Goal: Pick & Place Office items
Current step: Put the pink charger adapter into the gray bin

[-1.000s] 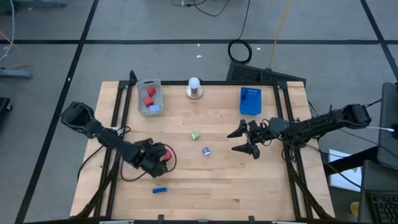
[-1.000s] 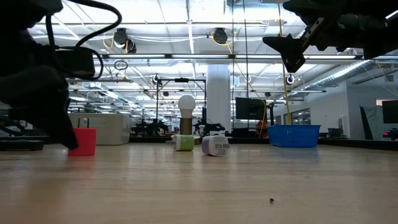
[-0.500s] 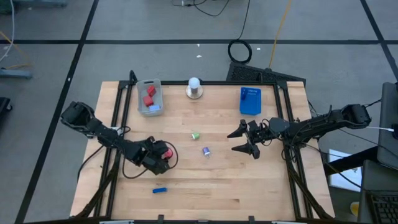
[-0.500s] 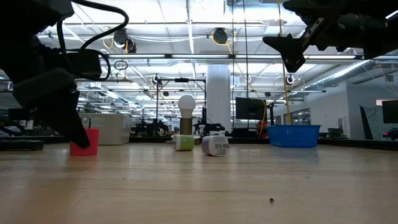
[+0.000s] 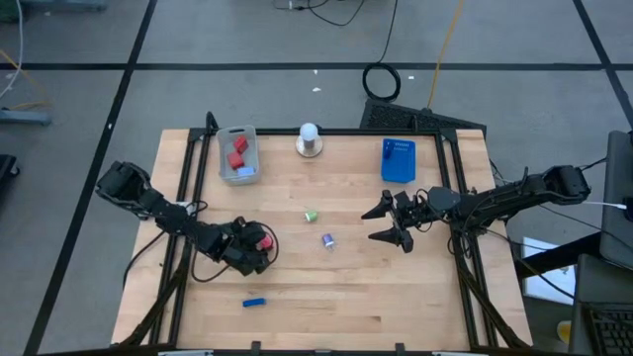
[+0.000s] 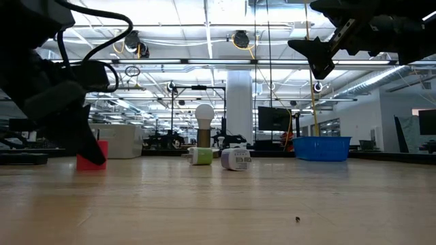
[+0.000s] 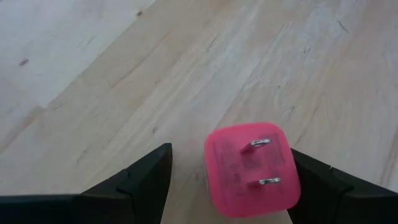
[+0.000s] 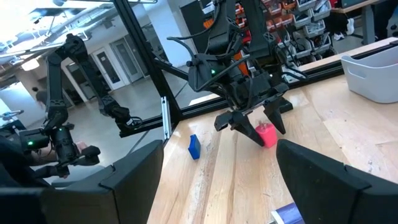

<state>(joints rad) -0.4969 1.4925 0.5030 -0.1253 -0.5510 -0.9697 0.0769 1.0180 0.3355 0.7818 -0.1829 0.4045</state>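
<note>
High view: the left gripper sits low over the left front part of the wooden table, its fingers spread around a red plug block. In the left wrist view that block stands on the wood with 2 metal prongs facing the camera, between the 2 dark fingers; a gap shows on one side and the other finger is at its edge, so the jaws are apart and not clamped. In the low view the block rests on the table beside the dark finger.

The right gripper hangs above the table's right half with its jaws wide and nothing between them.

Other items lie loose: a blue stick near the front edge, a green piece and a purple piece near the middle, well apart from both grippers. 2 more red blocks lie in the grey tray at the back left. A blue tray stands at the back right, and a white ball on a grey base between the trays.
</note>
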